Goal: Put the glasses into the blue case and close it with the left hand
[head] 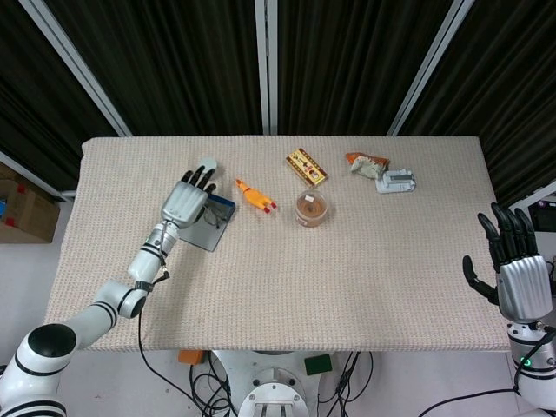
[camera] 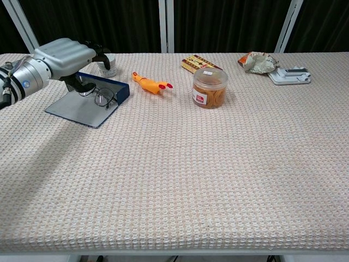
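The blue case (camera: pixel 87 106) lies open at the table's back left, its blue tray (head: pixel 222 207) on the far side and its flat lid towards me. The glasses (camera: pixel 101 97) lie in it, resting partly on the tray's edge. My left hand (camera: pixel 59 57) hovers just above the case's left part, its fingers stretched towards the back and its thumb hanging down close to the glasses; nothing is held. In the head view this left hand (head: pixel 184 201) covers part of the case. My right hand (head: pixel 519 280) stands off the table's right edge with its fingers spread, holding nothing.
A small white pot (camera: pixel 107 65) stands just behind the case. To the right lie a yellow rubber chicken (camera: pixel 150 83), a snack box (camera: pixel 200 63), a clear jar (camera: pixel 209 87), a crumpled bag (camera: pixel 255 61) and a grey device (camera: pixel 290 75).
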Available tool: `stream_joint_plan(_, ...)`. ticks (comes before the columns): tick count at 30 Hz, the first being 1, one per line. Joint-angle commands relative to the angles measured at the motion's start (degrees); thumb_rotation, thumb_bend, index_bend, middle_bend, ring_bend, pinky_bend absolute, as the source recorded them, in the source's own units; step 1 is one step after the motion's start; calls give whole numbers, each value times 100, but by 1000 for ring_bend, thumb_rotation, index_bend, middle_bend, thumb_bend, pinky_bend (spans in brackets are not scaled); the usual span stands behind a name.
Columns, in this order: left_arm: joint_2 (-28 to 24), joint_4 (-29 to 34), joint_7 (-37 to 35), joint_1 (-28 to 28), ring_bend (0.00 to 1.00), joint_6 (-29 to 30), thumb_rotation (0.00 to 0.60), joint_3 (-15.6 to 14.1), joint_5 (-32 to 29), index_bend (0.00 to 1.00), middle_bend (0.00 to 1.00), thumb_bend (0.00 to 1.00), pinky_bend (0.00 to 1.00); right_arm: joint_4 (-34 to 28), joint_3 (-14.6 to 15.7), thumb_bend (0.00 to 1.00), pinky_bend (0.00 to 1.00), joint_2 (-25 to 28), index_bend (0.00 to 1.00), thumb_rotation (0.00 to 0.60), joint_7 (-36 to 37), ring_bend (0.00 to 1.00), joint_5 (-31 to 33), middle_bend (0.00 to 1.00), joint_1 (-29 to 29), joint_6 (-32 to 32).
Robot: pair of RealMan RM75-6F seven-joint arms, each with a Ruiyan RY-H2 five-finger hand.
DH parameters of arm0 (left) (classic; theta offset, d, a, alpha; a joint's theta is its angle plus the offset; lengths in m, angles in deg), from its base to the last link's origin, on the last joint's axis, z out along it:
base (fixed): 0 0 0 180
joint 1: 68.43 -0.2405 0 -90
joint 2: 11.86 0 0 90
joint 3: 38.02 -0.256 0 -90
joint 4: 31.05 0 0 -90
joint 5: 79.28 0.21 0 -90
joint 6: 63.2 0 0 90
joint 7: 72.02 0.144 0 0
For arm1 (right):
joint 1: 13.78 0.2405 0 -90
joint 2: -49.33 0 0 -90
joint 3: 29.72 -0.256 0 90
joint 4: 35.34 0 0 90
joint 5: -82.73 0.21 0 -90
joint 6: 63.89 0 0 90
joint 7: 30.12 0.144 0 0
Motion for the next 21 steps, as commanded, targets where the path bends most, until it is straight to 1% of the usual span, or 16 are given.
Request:
stream_joint_plan(1, -235, 390, -105, -227, 28, 343, 600, -122, 155, 310, 41, 351, 180, 19, 2, 494, 0, -13, 0, 600, 14, 0, 6, 0, -5, 4)
stream_joint_plan(2, -313, 488, -129, -282, 20, 376, 600, -170, 185, 363, 30, 394, 180, 28, 2, 494, 0, -17, 0, 600, 19, 0, 8, 0, -7, 6)
stream_joint_plan(4, -503, 692, -128, -419, 5, 450, 600, -284, 244, 417, 8, 488, 179, 46, 1, 494, 0, -22, 0, 600, 33, 0, 14, 0, -12, 11)
stream_joint_plan(6, -694, 911, -171, -552, 0, 435, 600, -393, 260, 427, 0, 527, 176, 63, -5, 494, 0, -26, 0, 600, 45, 0, 24, 0, -13, 13)
stream_joint_plan(9, -912, 1163, -219, -687, 0, 245, 600, -507, 189, 429, 0, 531, 169, 81, -11, 494, 0, -39, 0, 600, 56, 0, 40, 0, -5, -4)
stream_joint_plan(11, -971, 1217, -230, -722, 0, 133, 600, -528, 134, 428, 0, 534, 167, 85, -10, 494, 0, -50, 0, 600, 54, 0, 36, 0, 4, -16)
stream_joint_plan(15, -871, 1019, -402, -728, 0, 98, 600, -484, 112, 414, 0, 534, 166, 71, -6, 494, 0, -67, 0, 600, 6, 0, 14, 0, 23, -33)
stream_joint_plan(21, -687, 738, -690, -620, 0, 5, 600, -475, 219, 339, 0, 535, 163, 16, -33, 495, 0, -33, 0, 600, -51, 0, 30, 0, 27, -34)
